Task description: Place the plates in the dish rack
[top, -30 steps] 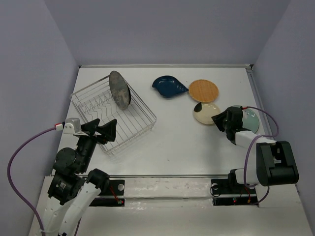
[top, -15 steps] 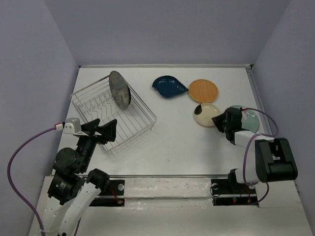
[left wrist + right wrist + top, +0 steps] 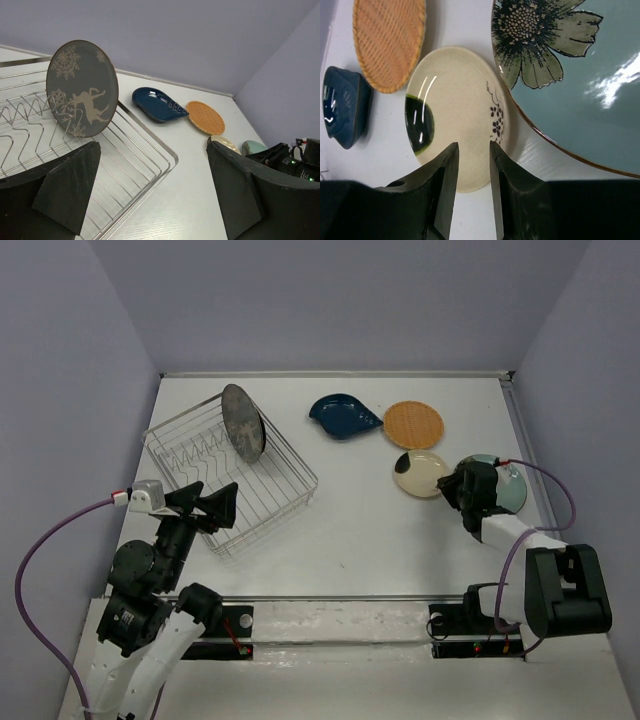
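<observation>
The dish rack [image 3: 270, 510] stands at the left, with the grey deer plate [image 3: 243, 422] upright in its tines. The dark blue leaf dish [image 3: 345, 416], orange plate [image 3: 413, 424], cream plate [image 3: 418, 470] and teal floral plate [image 3: 508, 488] lie flat on the table at the right. The black plate is out of view. My right gripper [image 3: 474, 146] hovers over the cream plate's [image 3: 460, 100] near edge, jaws a narrow gap apart and empty, the teal plate [image 3: 580, 100] beside it. My left gripper [image 3: 155, 200] is wide open and empty over the rack's [image 3: 150, 135] near corner.
The purple walls close in the table on three sides. The right arm's cable loops over the teal plate's side. In the left wrist view the deer plate [image 3: 82, 87], blue dish [image 3: 157, 102] and orange plate [image 3: 205, 117] show beyond the rack.
My right arm has shifted slightly, its gripper edging a little right while staying by the cream plate. The left arm and all plates have not moved.
</observation>
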Robot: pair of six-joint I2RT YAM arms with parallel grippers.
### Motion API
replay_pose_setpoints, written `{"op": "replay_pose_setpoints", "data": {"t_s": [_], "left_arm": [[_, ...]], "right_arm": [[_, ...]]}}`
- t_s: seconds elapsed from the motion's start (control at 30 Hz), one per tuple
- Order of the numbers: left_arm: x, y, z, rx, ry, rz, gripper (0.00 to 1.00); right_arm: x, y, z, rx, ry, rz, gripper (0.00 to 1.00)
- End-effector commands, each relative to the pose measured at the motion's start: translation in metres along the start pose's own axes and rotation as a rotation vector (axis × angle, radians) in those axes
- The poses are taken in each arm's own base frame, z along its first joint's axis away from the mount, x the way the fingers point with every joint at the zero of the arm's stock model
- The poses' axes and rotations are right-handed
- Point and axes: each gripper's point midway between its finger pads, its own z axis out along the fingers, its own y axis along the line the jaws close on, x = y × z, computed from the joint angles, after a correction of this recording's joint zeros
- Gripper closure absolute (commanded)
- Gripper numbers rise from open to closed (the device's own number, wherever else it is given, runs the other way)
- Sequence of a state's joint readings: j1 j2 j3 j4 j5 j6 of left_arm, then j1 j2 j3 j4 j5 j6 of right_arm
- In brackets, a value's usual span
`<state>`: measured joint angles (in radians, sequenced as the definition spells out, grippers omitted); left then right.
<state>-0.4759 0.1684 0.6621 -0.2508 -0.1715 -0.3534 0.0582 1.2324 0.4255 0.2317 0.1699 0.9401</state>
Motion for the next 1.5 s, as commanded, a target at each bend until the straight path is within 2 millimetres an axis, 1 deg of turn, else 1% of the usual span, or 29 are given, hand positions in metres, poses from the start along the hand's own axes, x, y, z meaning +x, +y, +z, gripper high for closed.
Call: {"op": "replay_pose_setpoints", "data": {"t_s": [0.0,0.1,0.23,0.27,0.37,0.4,0.53,0.6,0.63,0.7,0.73,0.83,0.87,0.93,0.97,1.0,1.03,1.07,1.13,1.17,1.2,1.27,1.3,1.33,1.37,1.4,1.43,1.47], "left_arm": [[-0.007,-0.006,0.003,0.027,-0.033,-0.010,0.01],[-0.007,-0.007,0.003,0.029,-0.034,-0.009,0.01],[-0.007,-0.007,0.003,0.029,-0.033,-0.009,0.01],[-0.007,-0.006,0.003,0.027,-0.033,-0.009,0.01],[-0.007,-0.006,0.003,0.028,-0.035,-0.009,0.01],[-0.007,-0.006,0.003,0.028,-0.035,-0.009,0.01],[-0.008,-0.006,0.003,0.027,-0.035,-0.009,0.01],[-0.008,-0.006,0.003,0.027,-0.037,-0.009,0.01],[-0.008,-0.007,0.003,0.030,-0.035,-0.009,0.01],[-0.008,-0.007,0.003,0.030,-0.035,-0.009,0.01],[-0.008,-0.007,0.003,0.032,-0.036,-0.011,0.01],[-0.008,-0.008,0.003,0.033,-0.035,-0.013,0.01],[-0.008,-0.007,0.003,0.033,-0.037,-0.011,0.01],[-0.008,-0.007,0.003,0.033,-0.035,-0.013,0.01],[-0.008,-0.007,0.003,0.029,-0.037,-0.012,0.01],[-0.008,-0.007,0.003,0.030,-0.039,-0.013,0.01],[-0.008,-0.006,0.003,0.027,-0.039,-0.011,0.01],[-0.010,-0.005,0.003,0.020,-0.043,-0.012,0.01],[-0.011,-0.003,0.003,0.010,-0.050,-0.012,0.01],[-0.012,0.001,0.003,-0.012,-0.057,-0.011,0.01],[-0.015,0.003,0.002,-0.029,-0.064,-0.016,0.01],[-0.021,0.018,0.000,-0.117,-0.091,-0.034,0.01],[-0.024,0.025,-0.001,-0.160,-0.107,-0.048,0.01],[-0.027,0.031,-0.003,-0.198,-0.122,-0.067,0.01],[-0.033,0.044,-0.007,-0.279,-0.158,-0.121,0.01],[-0.036,0.050,-0.009,-0.321,-0.178,-0.155,0.01],[-0.037,0.054,-0.010,-0.347,-0.195,-0.182,0.01],[-0.040,0.060,-0.013,-0.384,-0.214,-0.208,0.01]], "right_arm": [[0.005,-0.023,0.005,0.080,0.003,-0.025,0.63],[0.007,-0.020,0.008,0.077,0.020,-0.031,0.63],[0.010,-0.023,0.014,0.095,0.034,-0.031,0.63],[0.013,-0.026,0.017,0.108,0.044,-0.033,0.63],[0.016,-0.025,0.021,0.101,0.055,-0.026,0.63],[0.019,-0.026,0.023,0.101,0.060,-0.025,0.68],[0.024,-0.031,0.022,0.101,0.071,-0.024,0.80],[0.022,-0.032,0.016,0.095,0.061,-0.033,0.87],[0.022,-0.033,0.014,0.094,0.057,-0.040,0.89],[0.020,-0.034,0.008,0.085,0.051,-0.054,0.90],[0.017,-0.031,0.002,0.077,0.046,-0.060,0.91],[0.018,-0.031,-0.009,0.062,0.057,-0.083,0.92],[0.013,-0.025,-0.015,0.034,0.044,-0.087,0.93],[0.013,-0.022,-0.023,0.017,0.052,-0.093,0.93],[0.006,-0.012,-0.030,-0.019,0.031,-0.093,0.93],[0.004,-0.010,-0.034,-0.028,0.032,-0.097,0.93],[0.002,-0.002,-0.039,-0.055,0.028,-0.116,0.93],[-0.002,0.014,-0.048,-0.109,0.014,-0.128,0.93],[-0.013,0.041,-0.062,-0.163,-0.019,-0.150,0.93],[-0.020,0.055,-0.068,-0.198,-0.044,-0.175,0.93],[-0.025,0.081,-0.083,-0.232,-0.064,-0.206,0.93],[-0.032,0.114,-0.099,-0.279,-0.100,-0.269,0.93],[-0.020,0.138,-0.113,-0.336,-0.084,-0.314,0.93],[-0.032,0.167,-0.123,-0.357,-0.135,-0.322,0.93],[-0.033,0.184,-0.131,-0.380,-0.155,-0.365,0.93],[-0.023,0.206,-0.144,-0.415,-0.167,-0.397,0.93],[-0.013,0.220,-0.140,-0.415,-0.164,-0.438,0.93],[-0.021,0.252,-0.157,-0.463,-0.207,-0.462,0.93]]}}
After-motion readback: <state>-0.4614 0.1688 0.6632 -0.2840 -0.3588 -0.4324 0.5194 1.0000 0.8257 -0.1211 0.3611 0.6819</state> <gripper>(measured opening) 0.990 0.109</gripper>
